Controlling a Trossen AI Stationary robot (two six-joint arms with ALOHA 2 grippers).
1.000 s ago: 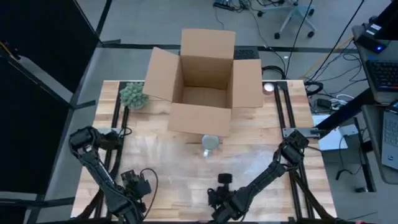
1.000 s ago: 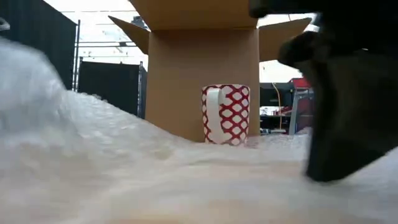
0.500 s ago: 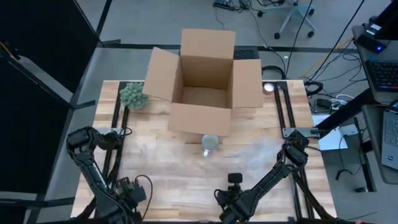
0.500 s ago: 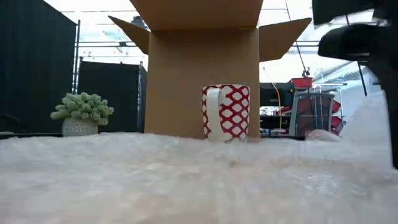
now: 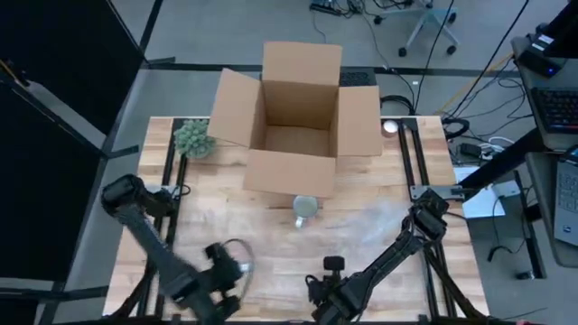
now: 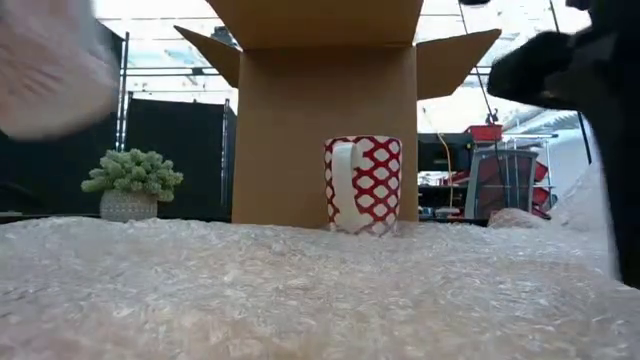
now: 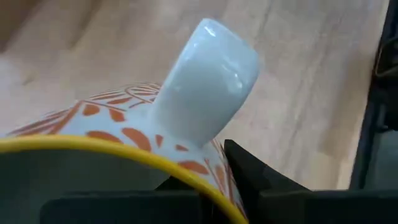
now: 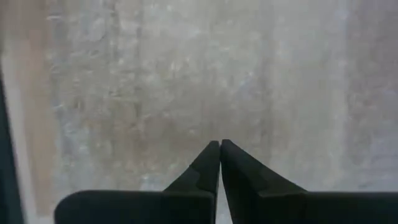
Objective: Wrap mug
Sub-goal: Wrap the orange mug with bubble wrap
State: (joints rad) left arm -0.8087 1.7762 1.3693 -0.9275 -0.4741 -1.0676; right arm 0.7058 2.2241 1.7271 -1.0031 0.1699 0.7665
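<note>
We see red-and-white mug [image 6: 362, 184] upright on bubble wrap [image 6: 300, 290], just before open cardboard box [image 5: 293, 117]. Right gripper [image 8: 220, 147] pinched closed over wrap at near edge. Left gripper [image 5: 219, 271] apparently clamps second orange-patterned mug [image 7: 124, 124]; blurred.

No text legible — anywhere

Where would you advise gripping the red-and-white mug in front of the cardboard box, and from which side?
Probably its rim, from above: the red-and-white mug stands upright, mouth open, so one finger fits inside. Its handle faces away from the cardboard box close behind, so take a side wall. The left gripper holds an orange-patterned mug; the shut right gripper seems free.
</note>
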